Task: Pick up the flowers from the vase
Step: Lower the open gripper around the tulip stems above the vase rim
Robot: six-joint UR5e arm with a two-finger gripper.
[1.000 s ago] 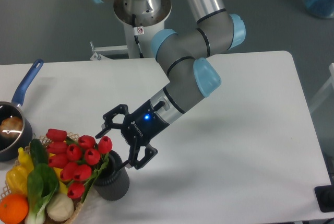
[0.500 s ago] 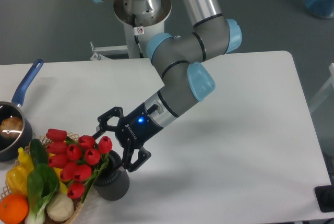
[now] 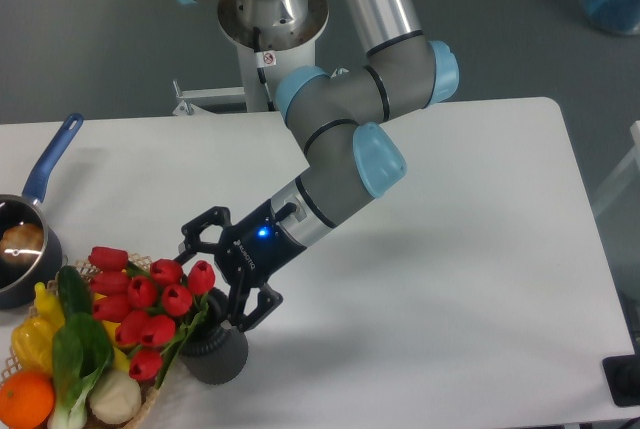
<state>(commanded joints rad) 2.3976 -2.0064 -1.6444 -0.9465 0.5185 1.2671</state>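
The flowers (image 3: 143, 309), a bunch of red tulips with green stems, lean left out of the vase (image 3: 217, 354), a short dark grey ribbed cylinder near the table's front left. My gripper (image 3: 215, 274) stands open just right of the blooms, above the vase mouth. Its upper finger (image 3: 200, 229) lies behind the tulip heads, its lower finger (image 3: 250, 314) sits over the vase rim. Nothing is held between them. The stems are partly hidden by the blooms and the gripper.
A wicker basket (image 3: 150, 404) of green, yellow and orange vegetables sits at the front left corner, touching the tulips. A dark saucepan (image 3: 25, 249) with a blue handle stands at the left edge. The arm's base is behind the table.
The gripper has moved left and slightly down, closing in on the tulips and the vase mouth. Its fingers stay open. The flowers and vase have not shifted.
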